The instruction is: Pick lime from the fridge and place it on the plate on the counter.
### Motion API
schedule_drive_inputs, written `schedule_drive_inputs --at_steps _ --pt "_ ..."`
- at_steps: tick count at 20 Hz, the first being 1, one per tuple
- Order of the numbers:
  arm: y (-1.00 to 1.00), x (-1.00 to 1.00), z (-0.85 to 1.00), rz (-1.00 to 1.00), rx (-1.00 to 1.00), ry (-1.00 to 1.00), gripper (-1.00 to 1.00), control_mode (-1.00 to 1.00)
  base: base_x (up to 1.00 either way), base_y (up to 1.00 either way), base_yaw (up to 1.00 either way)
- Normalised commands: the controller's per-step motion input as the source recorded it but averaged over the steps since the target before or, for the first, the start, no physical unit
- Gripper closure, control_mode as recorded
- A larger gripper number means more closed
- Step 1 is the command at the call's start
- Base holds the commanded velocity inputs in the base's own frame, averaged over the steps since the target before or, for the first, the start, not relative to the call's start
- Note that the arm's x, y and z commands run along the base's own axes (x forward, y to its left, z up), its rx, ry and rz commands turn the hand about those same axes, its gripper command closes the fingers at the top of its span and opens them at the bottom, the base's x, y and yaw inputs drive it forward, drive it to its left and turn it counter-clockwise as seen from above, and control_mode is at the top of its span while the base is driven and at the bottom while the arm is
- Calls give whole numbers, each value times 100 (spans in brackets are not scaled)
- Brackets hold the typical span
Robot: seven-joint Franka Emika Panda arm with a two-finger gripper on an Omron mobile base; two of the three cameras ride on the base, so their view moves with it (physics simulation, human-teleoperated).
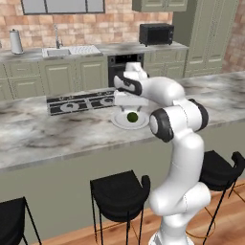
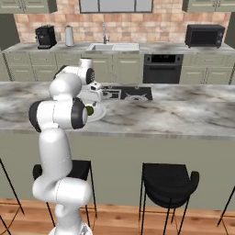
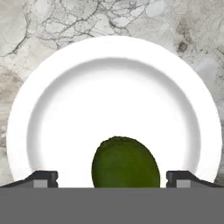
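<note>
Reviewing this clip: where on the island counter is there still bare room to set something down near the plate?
Bare marble on the counter lies left of the plate, running to the near edge, and right of it past the cooktop. It is crowded at the plate, where the lime sits under the gripper.

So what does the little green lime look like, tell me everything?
The lime is small, round and dark green, with a slightly bumpy skin. It sits on the white plate, toward one side rather than dead centre, on the marbled counter. The hand hovers just above it, its two fingertips spread wide on either side, not touching it.
</note>
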Motion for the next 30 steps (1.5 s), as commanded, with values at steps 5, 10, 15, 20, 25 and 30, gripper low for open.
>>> schedule_drive_inputs --at_steps 5,10,15,20,25,30 --pt "-27 -66 45 0 0 -6 -100 -100 0 0 0" --pt "-32 -100 24 0 0 -18 -100 -100 0 0 0" --pt "-31 -100 14 0 1 -22 -100 -100 0 0 0" --pt "-7 -100 35 4 0 -24 -100 -100 0 0 0" --pt "0 -100 69 8 0 -21 -100 -100 0 0 0" --pt "0 -100 86 7 0 -19 -100 -100 0 0 0"
